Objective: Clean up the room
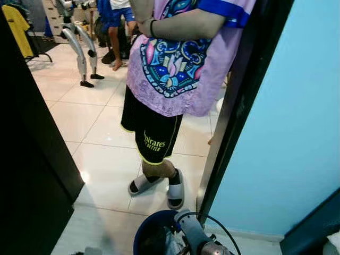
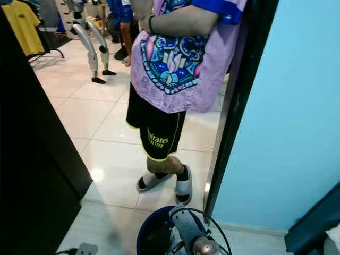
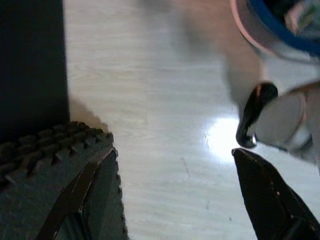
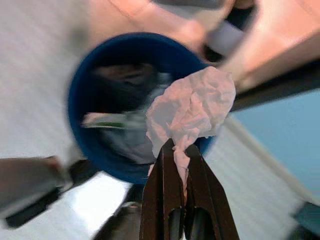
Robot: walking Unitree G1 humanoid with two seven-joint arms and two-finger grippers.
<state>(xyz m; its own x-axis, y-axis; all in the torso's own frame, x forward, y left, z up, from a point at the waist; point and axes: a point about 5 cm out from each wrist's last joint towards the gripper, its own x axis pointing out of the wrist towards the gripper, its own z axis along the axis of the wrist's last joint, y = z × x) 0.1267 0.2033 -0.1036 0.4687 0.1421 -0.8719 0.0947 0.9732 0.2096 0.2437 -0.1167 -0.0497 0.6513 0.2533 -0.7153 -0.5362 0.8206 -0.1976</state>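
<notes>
My right gripper (image 4: 178, 150) is shut on a crumpled pink paper wad (image 4: 192, 107), held above the rim of a blue bin (image 4: 82, 125) that has rubbish inside. The same blue bin (image 1: 146, 228) stands on the floor at my feet, with my right arm (image 1: 194, 231) over it. My left gripper (image 3: 175, 165) hangs low over the pale floor, its two black fingers (image 3: 75, 175) spread wide with nothing between them.
A person in a purple shirt and black shorts (image 1: 154, 130) stands close in front, in the doorway. A black door edge (image 1: 32, 154) is on the left, a light blue wall (image 1: 287, 122) on the right. Another robot's legs (image 1: 79, 48) stand further back on white tiles.
</notes>
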